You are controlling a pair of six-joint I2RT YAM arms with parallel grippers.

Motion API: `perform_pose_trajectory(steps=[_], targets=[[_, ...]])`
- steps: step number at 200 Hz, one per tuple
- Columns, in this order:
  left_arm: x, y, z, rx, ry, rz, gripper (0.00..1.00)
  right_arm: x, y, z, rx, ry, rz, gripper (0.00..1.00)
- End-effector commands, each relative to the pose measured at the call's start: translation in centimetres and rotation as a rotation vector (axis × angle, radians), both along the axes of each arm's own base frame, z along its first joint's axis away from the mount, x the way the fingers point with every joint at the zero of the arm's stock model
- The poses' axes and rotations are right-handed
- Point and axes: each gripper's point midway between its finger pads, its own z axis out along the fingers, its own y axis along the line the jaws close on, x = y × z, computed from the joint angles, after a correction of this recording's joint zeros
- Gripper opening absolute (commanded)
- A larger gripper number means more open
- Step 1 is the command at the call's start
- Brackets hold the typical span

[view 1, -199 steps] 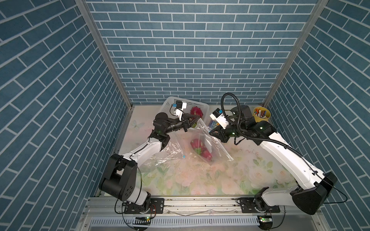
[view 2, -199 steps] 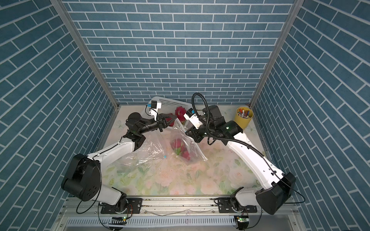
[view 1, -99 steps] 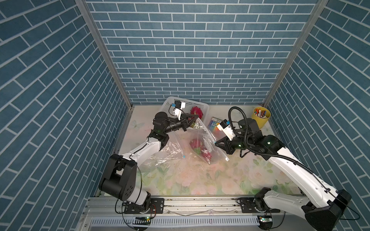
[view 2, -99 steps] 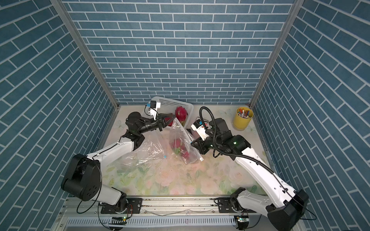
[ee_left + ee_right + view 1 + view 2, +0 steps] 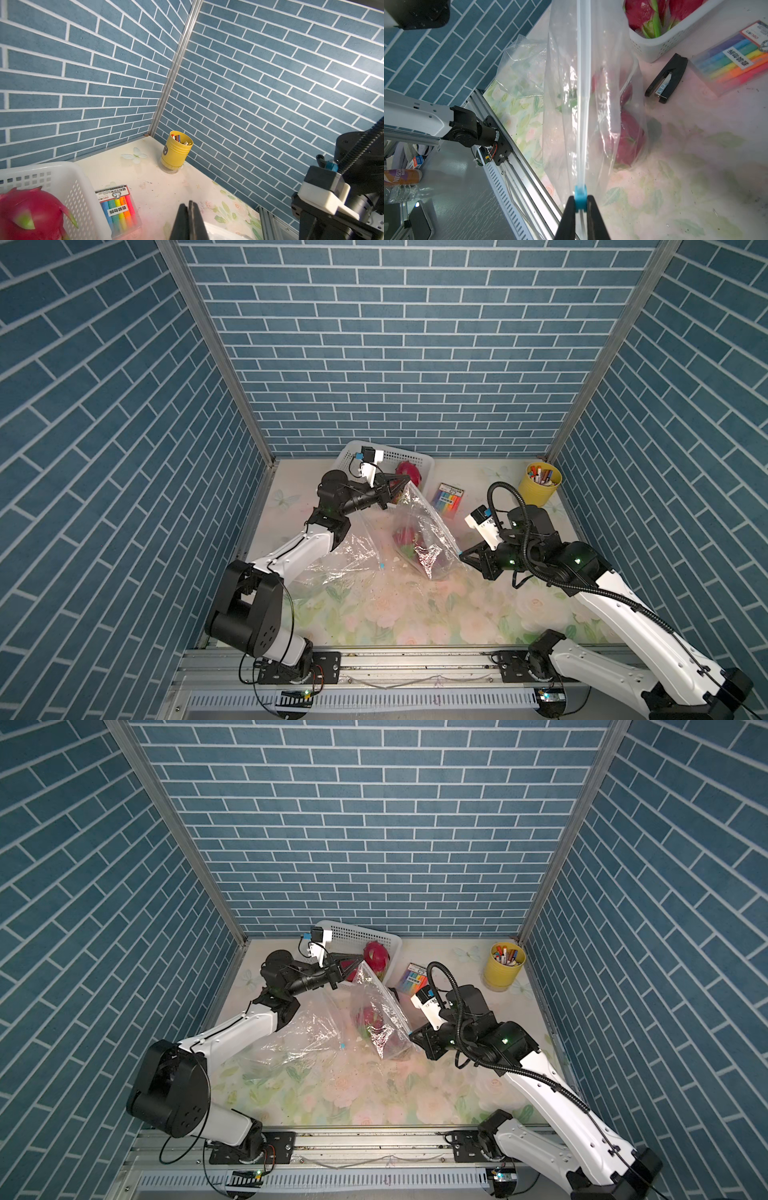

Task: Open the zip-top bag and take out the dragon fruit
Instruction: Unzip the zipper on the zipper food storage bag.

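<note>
The left claw point(image 5: 398, 486) is clenched on the upper corner of the zip-top bag point(image 5: 422, 526). It holds that corner up just in front of the white basket point(image 5: 407, 452), which stands at the far edge of the surface point(image 5: 415, 614). The right claw point(image 5: 580, 202) is clamped on the bag's blue slider point(image 5: 580, 193) at the lower end of the zip strip. The strip runs taut between the two claws.

The dragon fruit point(image 5: 629, 141) is inside the bag, down at its bottom, near the middle of the surface. Two more dragon fruits lie in the basket. A pack of highlighters point(image 5: 448, 501) and a black stapler point(image 5: 666, 78) lie beside the basket. A yellow cup point(image 5: 539, 489) of pens stands in the far right corner. An empty bag point(image 5: 332, 551) lies crumpled toward the left edge, under the left arm.
</note>
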Motion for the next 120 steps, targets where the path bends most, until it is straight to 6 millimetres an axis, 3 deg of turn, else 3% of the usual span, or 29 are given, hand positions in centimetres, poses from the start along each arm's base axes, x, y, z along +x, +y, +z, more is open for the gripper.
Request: perform_pose_trajectory(steps=[1, 25, 54, 82, 106, 120], targets=[[1.7, 1.8, 2.5, -0.019, -0.075, 0.104, 0.0, -2.0, -1.4, -2.3, -0.067, 0.116, -0.025, 0.12], [1.6, 1.7, 2.4, -0.022, -0.072, 0.095, 0.0, -1.6, -1.1, -1.7, -0.046, 0.101, -0.025, 0.12], [0.7, 0.8, 1.6, -0.02, -0.058, 0.02, 0.0, 0.9, 0.1, 3.1, 0.012, -0.019, -0.051, 0.16], [-0.9, 0.2, 1.2, -0.019, -0.062, -0.057, 0.0, 5.3, -0.2, 7.5, -0.011, -0.167, -0.186, 0.35], [-1.6, 0.2, 0.8, 0.007, -0.078, -0.067, 0.0, 7.6, 1.1, 9.5, -0.001, -0.231, -0.19, 0.47], [-2.2, 0.1, 1.0, 0.013, -0.096, -0.088, 0.0, 9.2, 1.7, 9.6, -0.006, -0.253, -0.197, 0.5]])
